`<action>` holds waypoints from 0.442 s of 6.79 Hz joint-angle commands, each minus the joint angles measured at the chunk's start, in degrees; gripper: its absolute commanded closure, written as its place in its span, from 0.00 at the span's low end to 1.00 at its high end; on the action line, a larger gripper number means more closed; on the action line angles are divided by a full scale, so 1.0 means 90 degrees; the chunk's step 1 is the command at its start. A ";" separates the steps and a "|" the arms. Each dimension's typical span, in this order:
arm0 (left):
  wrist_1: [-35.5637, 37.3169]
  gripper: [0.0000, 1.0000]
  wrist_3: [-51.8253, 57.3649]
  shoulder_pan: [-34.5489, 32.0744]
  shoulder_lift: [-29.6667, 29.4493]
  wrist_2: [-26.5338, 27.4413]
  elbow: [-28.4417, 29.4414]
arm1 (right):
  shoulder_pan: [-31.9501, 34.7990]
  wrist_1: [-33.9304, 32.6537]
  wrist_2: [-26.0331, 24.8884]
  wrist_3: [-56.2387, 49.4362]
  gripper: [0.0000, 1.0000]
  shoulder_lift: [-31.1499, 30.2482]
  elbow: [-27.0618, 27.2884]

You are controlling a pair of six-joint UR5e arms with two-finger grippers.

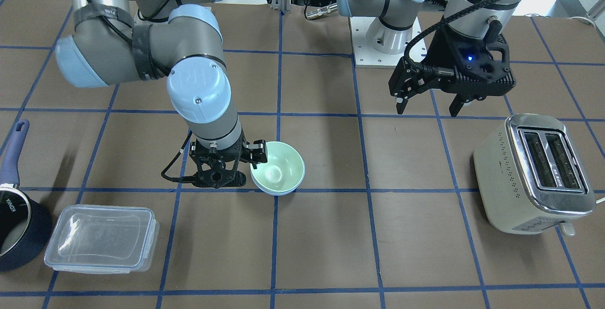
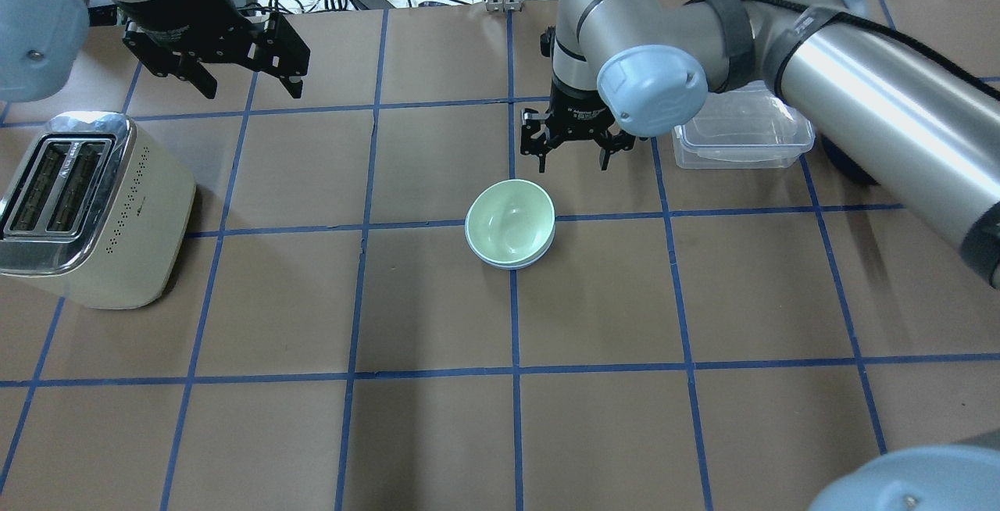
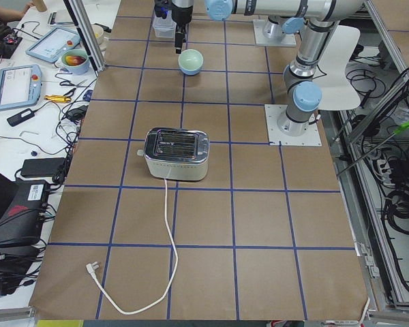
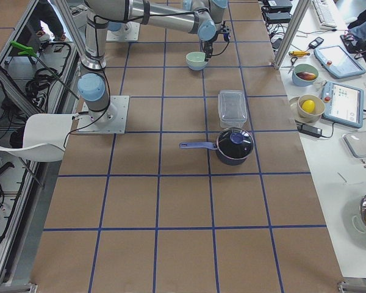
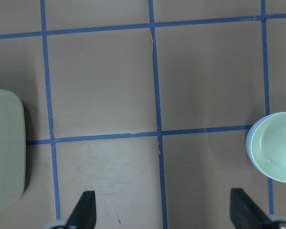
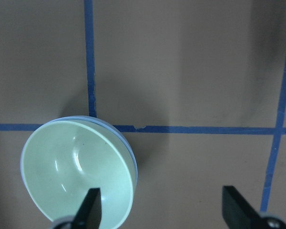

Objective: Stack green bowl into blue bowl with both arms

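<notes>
Found green bowl (image 2: 509,220) seated inside blue bowl (image 1: 276,192), rims nearly flush, only a thin blue edge showing beneath. Logged the stack upright near the middle of the table (image 2: 437,433), over a crossing of blue tape lines.

Noted right claw (image 2: 572,155) released, jaws spread wide, holding nothing. Placed it above and just beside the stack, on the robot's right side of it. From the right wrist camera, saw the bowls lying under one fingertip (image 6: 90,210), partly cut off by the frame's lower edge.

Noted left claw (image 2: 250,87) likewise released and empty, raised off the table, well apart from the bowls, near toaster (image 2: 86,214).

Recorded clear lidded container (image 1: 101,238) and dark saucepan (image 1: 14,233) near each other toward the table end on the robot's right, well apart from the bowls.
</notes>
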 commanded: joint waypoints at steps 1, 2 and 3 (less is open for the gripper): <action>0.0007 0.00 0.0003 0.0000 0.0000 0.0008 0.0000 | -0.0005 0.1520 -0.0082 -0.0019 0.00 -0.0303 -0.1290; -0.0002 0.00 0.0003 0.0000 0.0019 0.0008 0.0000 | -0.0005 0.1963 -0.0082 -0.0019 0.00 -0.0391 -0.1838; -0.0003 0.00 -0.0007 0.0000 0.0020 0.0008 0.0000 | 0.0024 0.2015 -0.0082 -0.0115 0.00 -0.0508 -0.1833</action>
